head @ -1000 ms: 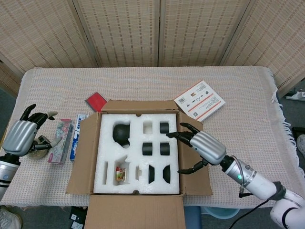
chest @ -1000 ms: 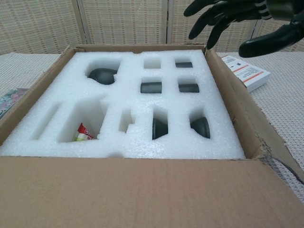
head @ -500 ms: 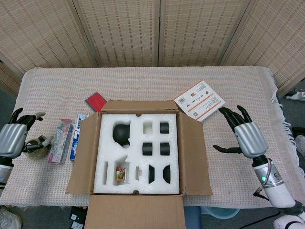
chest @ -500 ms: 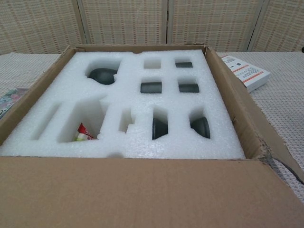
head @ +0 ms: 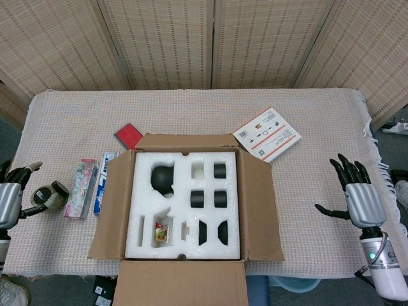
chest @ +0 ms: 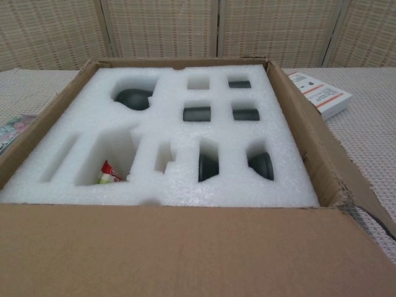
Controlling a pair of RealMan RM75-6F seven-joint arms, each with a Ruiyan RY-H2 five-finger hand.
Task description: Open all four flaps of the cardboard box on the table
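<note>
In the head view, you are looking down at the cardboard box [head: 185, 210] sitting in the middle of the table [head: 191, 105], with all four flaps folded outward and the white foam insert [head: 183, 204] fully exposed. Your right hand [head: 358, 197] is now hanging wide, fingers spread and holding nothing, well apart from the box near the table's right edge; a second ago it was reaching over the right flap [head: 258, 210], so you are pulling it clear. Your left hand [head: 11, 194] is likewise retreating to the far left edge, fingers apart and empty, just beside a small round object [head: 50, 196]. A flat white box [head: 266, 134] is lying behind the box's right corner, a red card [head: 128, 135] behind its left corner.

In the chest view, neither hand is showing any longer; the dark fingers that were hovering over the far right corner are gone. The box [chest: 185, 247] is filling the frame, its near flap [chest: 185, 253] lying toward you and the foam insert [chest: 167, 136] unobstructed. Judging from this, you are finishing: nothing is left to open.
</note>
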